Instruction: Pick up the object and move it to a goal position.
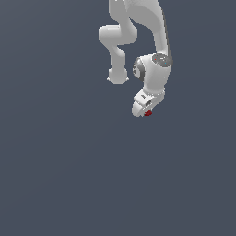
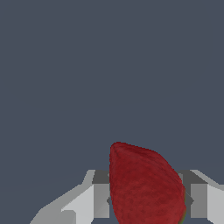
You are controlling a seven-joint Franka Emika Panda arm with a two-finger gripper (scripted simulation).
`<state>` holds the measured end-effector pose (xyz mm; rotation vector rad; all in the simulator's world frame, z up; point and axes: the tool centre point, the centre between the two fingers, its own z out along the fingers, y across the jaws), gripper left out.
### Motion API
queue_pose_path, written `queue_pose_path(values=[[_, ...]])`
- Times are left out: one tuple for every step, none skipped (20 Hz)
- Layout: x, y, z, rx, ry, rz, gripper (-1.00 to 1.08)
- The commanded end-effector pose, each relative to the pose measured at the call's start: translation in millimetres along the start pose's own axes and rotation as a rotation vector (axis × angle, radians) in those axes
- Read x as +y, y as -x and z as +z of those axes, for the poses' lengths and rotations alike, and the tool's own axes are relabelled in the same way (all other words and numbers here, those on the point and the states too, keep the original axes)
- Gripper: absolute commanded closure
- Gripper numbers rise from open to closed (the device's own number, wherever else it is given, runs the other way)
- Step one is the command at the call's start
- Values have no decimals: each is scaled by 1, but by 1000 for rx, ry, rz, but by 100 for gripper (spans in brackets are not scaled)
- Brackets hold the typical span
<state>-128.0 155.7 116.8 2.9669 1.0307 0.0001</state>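
Observation:
The object (image 1: 148, 113) is a tiny dark red lump peeking out under the tip of the white gripper (image 1: 144, 111), right of centre in the upper half of the exterior view. In the wrist view the object (image 2: 144, 183) looks large, dark red and pointed at one end, and it fills the space between the two grey fingers (image 2: 101, 199). The gripper (image 2: 148, 202) is shut on it, a finger pressing each side. Whether the lump rests on the floor or hangs above it cannot be told.
A plain dark grey floor (image 1: 69, 175) fills both views. The white arm (image 1: 152, 32) comes down from the top edge of the exterior view, its elbow (image 1: 117, 50) bent toward the exterior view's left.

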Motion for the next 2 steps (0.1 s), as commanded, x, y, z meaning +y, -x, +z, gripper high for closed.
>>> queue_pose_path(values=[[-4, -2, -2, 0, 0, 2, 108], [-5, -2, -2, 0, 0, 2, 108]])
